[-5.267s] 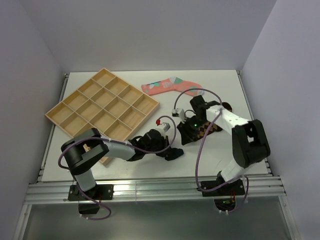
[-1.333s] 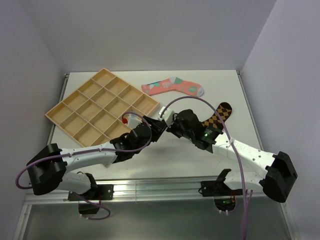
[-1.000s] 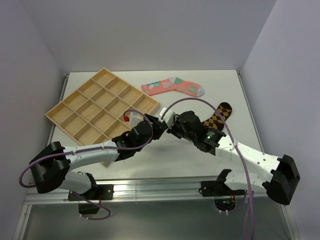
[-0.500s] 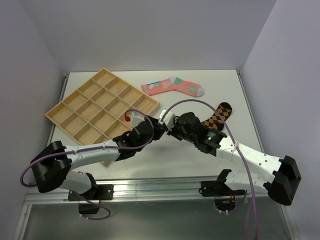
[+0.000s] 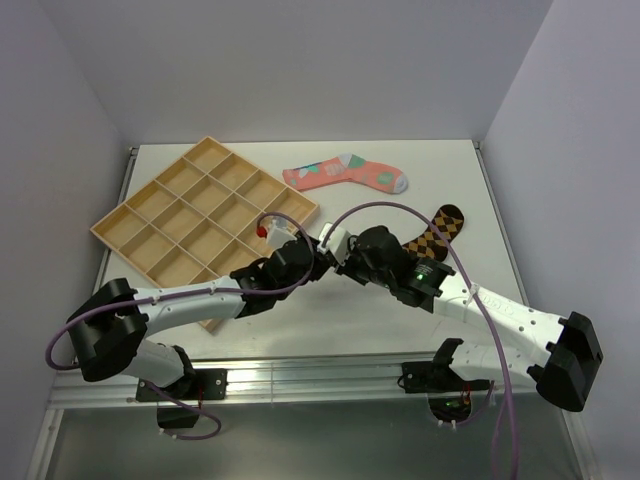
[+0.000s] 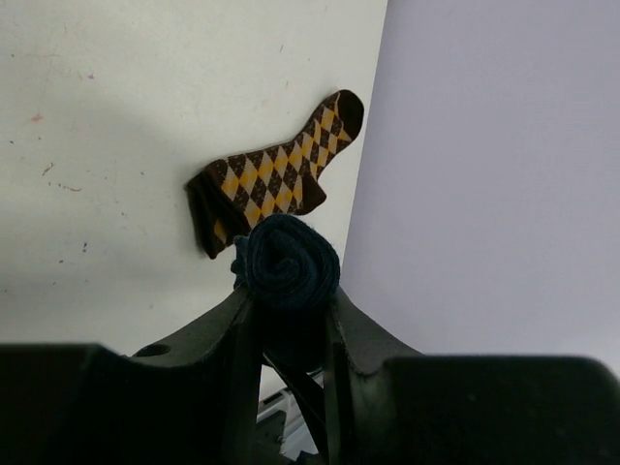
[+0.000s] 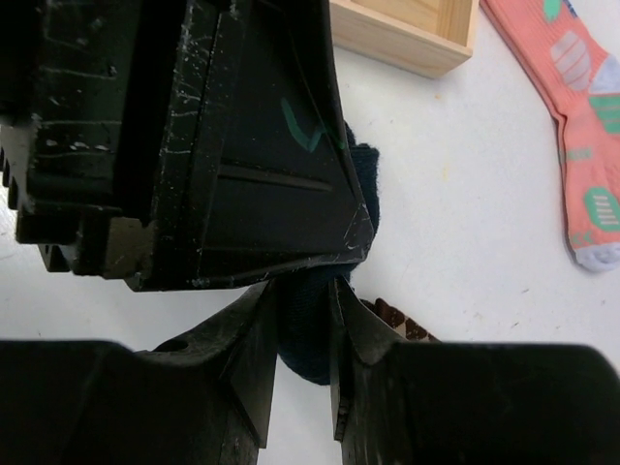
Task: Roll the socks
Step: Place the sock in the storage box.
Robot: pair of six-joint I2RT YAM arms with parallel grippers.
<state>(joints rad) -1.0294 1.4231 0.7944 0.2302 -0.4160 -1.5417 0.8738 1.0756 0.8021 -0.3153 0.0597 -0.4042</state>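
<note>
1. Socks from above: pink sock (image 5: pixel 345 172) flat near the far edge of the table (image 5: pixel 450 175), well apart from both arms.
2. Same view: diamond sock (image 5: pixel 435 232) flat on the right, lower end hidden behind the right arm.
3. Same view: left gripper (image 5: pixel 315 258) and right gripper (image 5: pixel 345 265) tip to tip near the middle, just beside the right corner of the tray (image 5: pixel 200 215). Cannot tell from here whether either is parted or closed, nor make out the navy sock between them.
4. Left wrist: navy sock (image 6: pixel 287 263) wound into a tight roll, spiral end facing the camera, raised off the table.
5. Left wrist: left gripper clamped on the navy sock, fingers (image 6: pixel 235 334) pressed to either side of the roll's lower half.
6. Left wrist: diamond sock (image 6: pixel 271 179) beyond the roll, flat on the table, narrow end toward the wall (image 6: pixel 504 174).
7. Right wrist: right gripper clamped on the navy sock (image 7: pixel 360 189) too, dark fabric pinched between its fingers (image 7: pixel 254 358) and bulging out above them.
8. Right wrist: left gripper as a large black block straight ahead, meeting the same sock from the opposite side.
9. Right wrist: pink sock (image 7: pixel 581 126) flat at the right edge, tray (image 7: pixel 417 39) corner at the top, sliver of diamond sock (image 7: pixel 402 320) just beyond the right finger.
</note>
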